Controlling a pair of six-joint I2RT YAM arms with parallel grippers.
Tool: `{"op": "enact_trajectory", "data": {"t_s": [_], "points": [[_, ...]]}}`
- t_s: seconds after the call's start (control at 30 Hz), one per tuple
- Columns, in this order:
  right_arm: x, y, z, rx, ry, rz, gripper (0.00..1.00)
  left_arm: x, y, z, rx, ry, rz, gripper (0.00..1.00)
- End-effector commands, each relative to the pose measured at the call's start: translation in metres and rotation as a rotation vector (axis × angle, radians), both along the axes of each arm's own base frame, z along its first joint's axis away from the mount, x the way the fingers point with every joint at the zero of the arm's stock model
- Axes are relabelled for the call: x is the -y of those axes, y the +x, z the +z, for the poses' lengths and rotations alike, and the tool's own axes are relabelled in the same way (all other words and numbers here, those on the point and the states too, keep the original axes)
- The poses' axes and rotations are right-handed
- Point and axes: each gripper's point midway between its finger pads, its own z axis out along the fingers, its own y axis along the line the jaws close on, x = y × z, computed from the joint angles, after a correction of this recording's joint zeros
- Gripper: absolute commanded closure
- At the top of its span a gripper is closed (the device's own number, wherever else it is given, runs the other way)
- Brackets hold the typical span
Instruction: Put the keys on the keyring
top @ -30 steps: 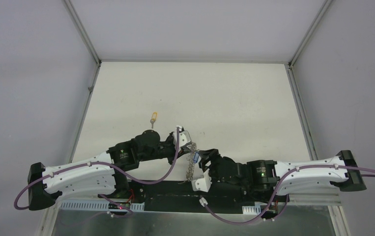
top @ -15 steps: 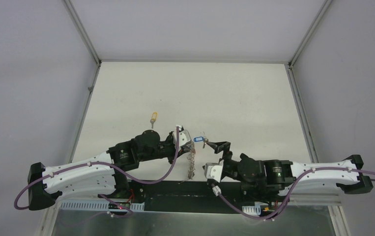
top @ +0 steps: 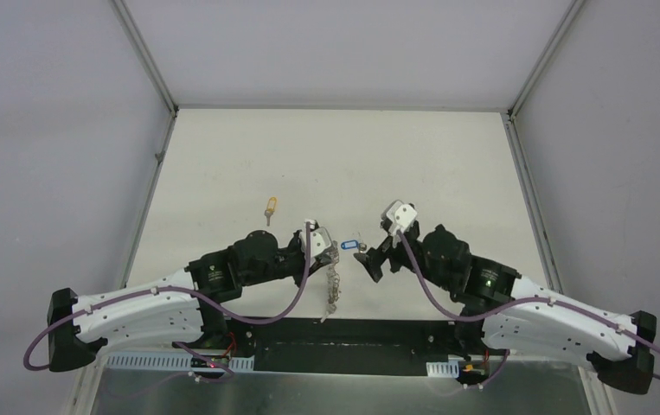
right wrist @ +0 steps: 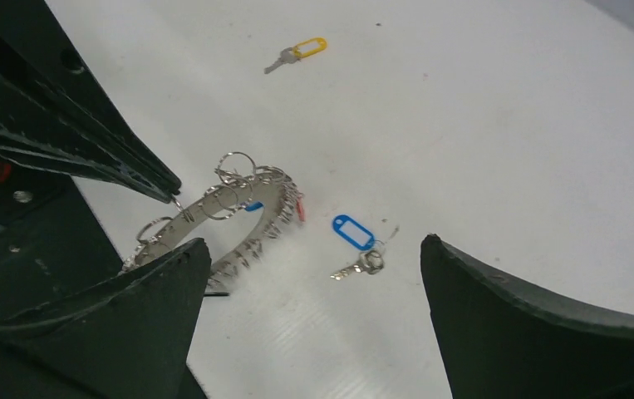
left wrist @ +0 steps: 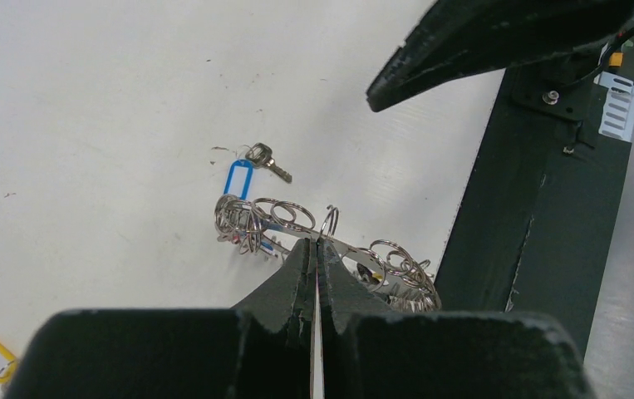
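Top external view first: nearest you, the black base plate [top: 309, 333] runs along the table's near edge, and the keyring [top: 332, 285] ends just at it. You see the keyring edge-on, its long axis running near to far. Whether its low end rests on the table [top: 352, 156] you probably cannot settle from above.

At the ring's far end your left gripper [top: 331, 252] is clenched on it. The left wrist view shows the left gripper's [left wrist: 313, 247] jaws pressed together on one small loop of the keyring [left wrist: 251, 218].

Your right gripper [top: 369, 255] faces it from the right, released, jaws spread wide and holding nothing. The right wrist view shows the right gripper [right wrist: 313, 249] with the blue key on the table below, seen between its open fingers [right wrist: 546, 316].

Between the two grippers the blue key [top: 351, 245] lies flat. Its long axis runs left to right, tag end just beside the keyring, metal end toward your right gripper, touching neither.

Farther out and to the left, the yellow key [top: 270, 208] lies well apart, axis near to far, tag at the far end. Beyond it white surface runs to the far edge and both side rails.
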Motion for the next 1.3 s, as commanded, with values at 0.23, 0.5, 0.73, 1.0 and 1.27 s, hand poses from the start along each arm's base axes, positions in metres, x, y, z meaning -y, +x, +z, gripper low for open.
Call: {"op": "enact_trajectory", "data": {"t_s": [0.23,0.5,0.73,1.0,1.27], "points": [[-0.040,-0.046,0.045,-0.331,0.257,0.451,0.19,0.005,0.000,0.050,0.115,-0.213,-0.023,1.00],[-0.036,-0.057,0.053,-0.103,0.331,0.585,0.42,0.006,-0.007,0.059,0.146,-0.267,-0.068,1.00],[-0.044,-0.063,0.040,-0.041,0.273,0.696,0.47,0.013,-0.019,0.066,0.200,-0.295,-0.163,1.00],[-0.056,-0.055,0.035,-0.036,0.252,0.719,0.64,0.017,-0.022,0.072,0.229,-0.305,-0.196,1.00],[-0.055,-0.051,0.028,-0.029,0.242,0.692,0.76,0.018,-0.024,0.075,0.229,-0.315,-0.211,1.00]]}}
